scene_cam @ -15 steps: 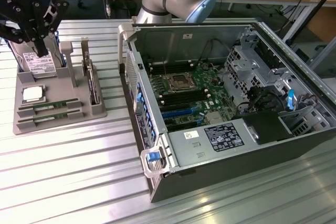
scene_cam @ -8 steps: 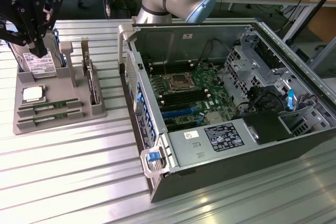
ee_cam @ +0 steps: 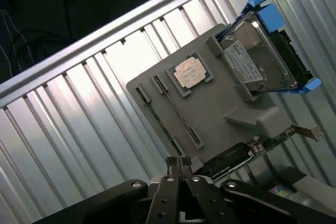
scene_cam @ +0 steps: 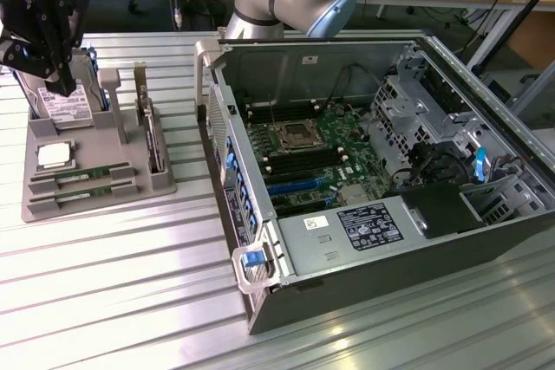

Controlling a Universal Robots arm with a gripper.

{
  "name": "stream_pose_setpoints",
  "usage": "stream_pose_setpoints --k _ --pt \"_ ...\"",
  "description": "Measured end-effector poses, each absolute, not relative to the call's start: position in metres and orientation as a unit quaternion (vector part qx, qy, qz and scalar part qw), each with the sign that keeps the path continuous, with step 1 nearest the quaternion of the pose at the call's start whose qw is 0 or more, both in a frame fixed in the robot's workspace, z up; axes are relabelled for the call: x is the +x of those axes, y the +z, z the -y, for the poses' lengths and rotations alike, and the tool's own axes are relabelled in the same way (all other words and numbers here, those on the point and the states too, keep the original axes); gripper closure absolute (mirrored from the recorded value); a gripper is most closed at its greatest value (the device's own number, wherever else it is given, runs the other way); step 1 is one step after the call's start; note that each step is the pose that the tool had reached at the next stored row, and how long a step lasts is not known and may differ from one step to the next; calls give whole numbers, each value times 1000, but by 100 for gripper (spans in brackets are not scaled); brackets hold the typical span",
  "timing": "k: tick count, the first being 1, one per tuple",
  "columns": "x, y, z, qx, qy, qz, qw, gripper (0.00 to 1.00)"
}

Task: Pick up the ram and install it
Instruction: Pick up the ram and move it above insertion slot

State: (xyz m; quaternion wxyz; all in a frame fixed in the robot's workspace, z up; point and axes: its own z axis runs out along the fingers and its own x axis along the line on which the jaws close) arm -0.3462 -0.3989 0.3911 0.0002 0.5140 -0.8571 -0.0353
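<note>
Two ram sticks lie side by side in slots of the grey holder (scene_cam: 130,181) at the exterior view's left: one ram (scene_cam: 84,175) and, just in front of it, a second ram (scene_cam: 80,190). From the wrist view they appear edge-on as a thin ram (ee_cam: 160,121) and its twin (ee_cam: 181,116). My gripper (scene_cam: 65,84) hangs high above the holder's front end, near the ram sticks, its fingers (ee_cam: 178,167) pressed together with nothing between them. The open computer case (scene_cam: 260,301) with its motherboard (scene_cam: 316,149) lies in the middle of the table.
The holder also carries a silver processor chip (scene_cam: 54,156), a labelled hard drive (scene_cam: 68,108) in a blue bracket (ee_cam: 262,3), and an upright card (scene_cam: 154,140). A ribbed metal table (scene_cam: 104,275) carries everything. Benches and cables stand behind.
</note>
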Motion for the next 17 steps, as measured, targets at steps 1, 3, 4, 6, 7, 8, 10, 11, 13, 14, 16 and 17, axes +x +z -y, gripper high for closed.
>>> stream_pose_setpoints --k 1,3,4,6,7,8,10,11,13,14,16,17 --pt "-346 391 399 528 -35 848 1 90" --pt "-346 391 399 564 -35 825 2 90" --pt "-346 391 399 581 -35 813 3 90" --pt "-346 390 399 611 -35 791 4 90" --pt "-346 390 399 627 -35 778 5 90" --pt "-346 390 399 639 -35 768 6 90" --pt "-346 390 399 655 -35 755 6 90" --pt "-346 390 399 662 -35 749 7 90" --pt "-346 390 399 688 -34 725 8 90" --pt "-346 390 399 689 -34 723 8 90" --pt "-346 390 399 690 -34 723 8 90" --pt "-346 390 399 690 -34 723 8 84"
